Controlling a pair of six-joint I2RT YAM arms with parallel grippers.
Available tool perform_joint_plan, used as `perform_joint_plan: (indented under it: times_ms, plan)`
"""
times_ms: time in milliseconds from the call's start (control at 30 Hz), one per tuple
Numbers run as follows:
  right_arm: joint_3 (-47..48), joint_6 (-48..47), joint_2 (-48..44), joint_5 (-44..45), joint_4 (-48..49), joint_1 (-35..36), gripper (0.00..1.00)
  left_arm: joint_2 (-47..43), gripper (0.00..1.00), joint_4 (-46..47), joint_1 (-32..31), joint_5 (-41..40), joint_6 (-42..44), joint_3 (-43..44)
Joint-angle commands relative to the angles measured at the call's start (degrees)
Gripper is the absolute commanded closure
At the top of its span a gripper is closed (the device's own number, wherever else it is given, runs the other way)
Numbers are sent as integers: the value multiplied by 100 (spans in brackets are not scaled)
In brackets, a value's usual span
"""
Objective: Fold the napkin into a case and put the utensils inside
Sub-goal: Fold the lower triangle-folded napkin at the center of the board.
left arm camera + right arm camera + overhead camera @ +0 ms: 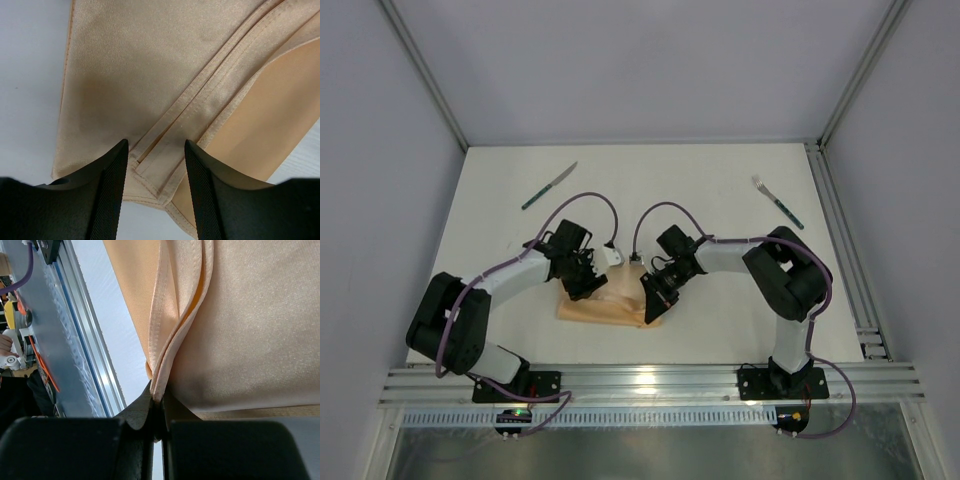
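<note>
The napkin [605, 310] lies partly folded near the front edge of the table [660, 190], between the two arms. The right gripper [157, 402] is pinched tight on the stacked hemmed edges at the cloth's right end. The left gripper [156, 146] sits over the left part, its fingers moderately apart with the folded hems between them, gripping nothing. Farther back, well apart from the cloth, the knife [549, 186] lies at the left and the fork [778, 203] at the right.
</note>
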Motion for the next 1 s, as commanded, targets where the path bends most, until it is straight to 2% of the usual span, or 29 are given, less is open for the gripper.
perform_joint_plan:
  times_ms: [0, 233, 400, 600, 700, 767, 867, 933, 967]
  plan:
    - [-28, 67, 38, 9, 109, -28, 96, 56, 49, 188, -15, -182, 154, 56]
    - [-107, 199, -41, -26, 276, -73, 96, -163, 55, -409, -15, 117, 575, 47]
    - [-116, 217, -23, -26, 320, -81, 96, 83, 63, -392, -15, -31, 629, 47]
    - [-151, 261, -84, 0, 355, -81, 95, 127, 80, -339, -15, -77, 655, 73]
    - [-108, 340, -84, 70, 390, -81, 82, 118, 94, -383, -15, -103, 664, 65]
    - [-116, 340, -172, 149, 416, -81, 66, 75, 100, -383, -15, -138, 647, 12]
    - [-143, 542, -374, 246, 478, -108, 49, -57, 100, -287, -15, -199, 550, -41]
    - [-160, 621, -575, 386, 469, -169, 34, -145, 100, -243, -15, -261, 523, -58]
    - [-178, 647, -655, 448, 478, -195, 33, -172, 100, -217, -15, -287, 515, -59]
